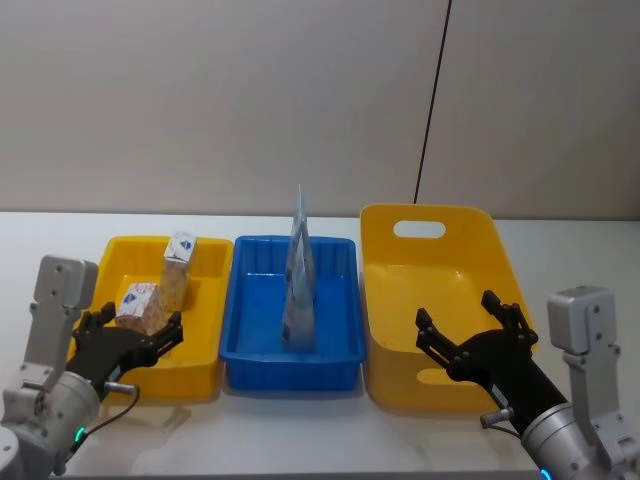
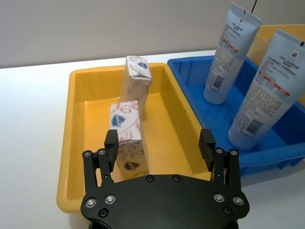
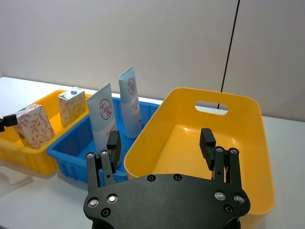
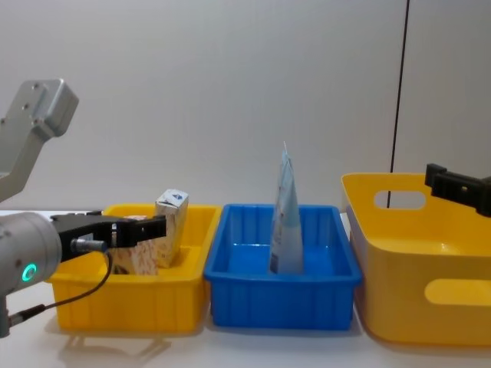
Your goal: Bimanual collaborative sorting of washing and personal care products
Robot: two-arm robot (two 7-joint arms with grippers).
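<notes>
In the yellow tray (image 1: 205,300) at the left lie two products: a white box with red floral print (image 1: 138,303) (image 2: 127,138) near the front, and a beige carton (image 1: 180,265) (image 2: 135,83) standing behind it. Two pale blue tubes (image 2: 228,57) (image 3: 106,119) stand cap-down in the blue tray (image 1: 335,340). My left gripper (image 1: 133,328) (image 2: 158,138) is open at the yellow tray's near end, and the floral box sits just ahead of one finger, not gripped. My right gripper (image 1: 457,310) (image 3: 160,138) hangs open above the near part of the big yellow bin (image 1: 400,300), holding nothing.
The three containers stand side by side on a white table (image 1: 300,430), with the bin (image 3: 238,143) bare inside. A grey wall rises behind them, and a black cable (image 1: 432,110) runs down it behind the bin.
</notes>
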